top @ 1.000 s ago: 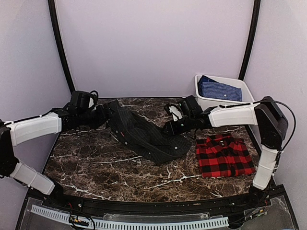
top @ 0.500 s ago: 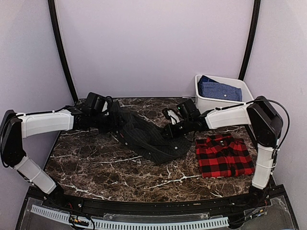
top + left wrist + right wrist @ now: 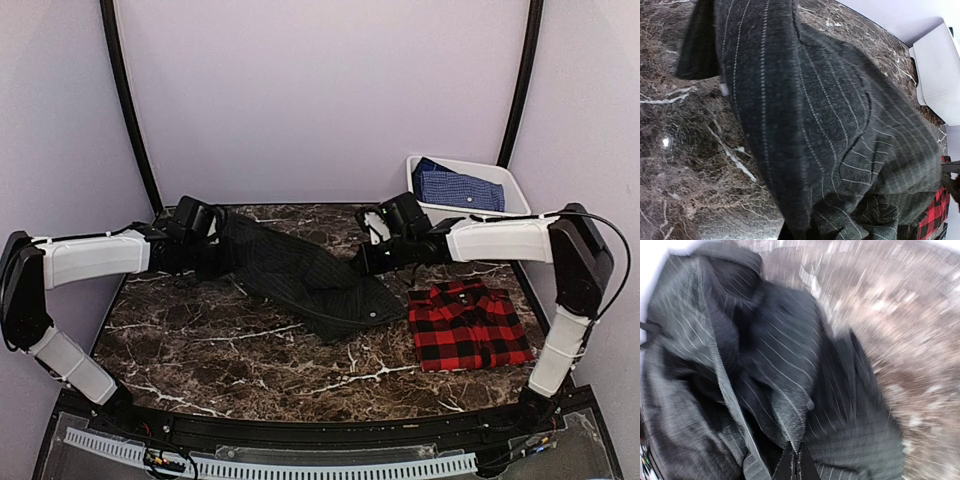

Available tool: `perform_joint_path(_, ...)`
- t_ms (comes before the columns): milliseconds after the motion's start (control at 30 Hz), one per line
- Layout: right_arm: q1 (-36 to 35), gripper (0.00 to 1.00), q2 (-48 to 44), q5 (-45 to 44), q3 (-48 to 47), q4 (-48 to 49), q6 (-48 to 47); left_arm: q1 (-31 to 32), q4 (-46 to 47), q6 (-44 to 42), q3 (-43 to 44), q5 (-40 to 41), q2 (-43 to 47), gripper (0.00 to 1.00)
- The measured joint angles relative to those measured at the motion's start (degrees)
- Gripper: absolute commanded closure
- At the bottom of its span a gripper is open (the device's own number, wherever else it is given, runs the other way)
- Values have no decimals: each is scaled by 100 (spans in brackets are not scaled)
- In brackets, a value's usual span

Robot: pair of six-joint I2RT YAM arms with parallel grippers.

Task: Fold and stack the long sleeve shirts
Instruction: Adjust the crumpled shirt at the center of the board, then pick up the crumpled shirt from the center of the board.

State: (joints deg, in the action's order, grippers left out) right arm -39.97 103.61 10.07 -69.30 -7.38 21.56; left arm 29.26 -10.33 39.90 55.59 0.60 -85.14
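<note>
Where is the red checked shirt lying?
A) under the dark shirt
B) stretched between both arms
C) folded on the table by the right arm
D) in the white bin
C: the red checked shirt lies folded flat on the table; the dark shirt is the one between the arms.

Matt woven cloth pinstriped shirt [image 3: 310, 285] on a glossy marble-look table [image 3: 200, 340].

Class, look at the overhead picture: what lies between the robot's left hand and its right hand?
The charcoal pinstriped shirt spans that stretch from the left hand to the right hand, over the marble table; the top external view shows it.
</note>
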Motion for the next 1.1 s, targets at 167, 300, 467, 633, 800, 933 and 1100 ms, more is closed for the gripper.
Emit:
perform_joint_path(167,33,100,-1113,-638,-212,-535,-94,-719,249,-208,26,-258,-188,100)
perform_joint_path(300,33,100,-1613,-710,-621,-748,-140,-1325,310,-518,1143,-918,-1401,91)
perform_joint_path(467,35,100,-1637,-807,-715,-1064,-184,-1449,295,-769,2796,-1574,-2756,48)
perform_joint_path(633,55,100,-1513,-1060,-715,-1414,-208,-1394,125,-785,2938,-1755,-2793,30)
perform_joint_path(800,188,100,-1311,-1320,-715,-1578,-232,-1320,179,-708,1937,-1836,-2055,29)
perform_joint_path(933,310,100,-1104,-1464,-719,-1652,-273,-970,197,-634,1292,-1928,-1519,32)
perform_joint_path(1100,367,100,-990,-1495,-758,-1670,-326,-337,323,-461,837,-1954,-1425,38)
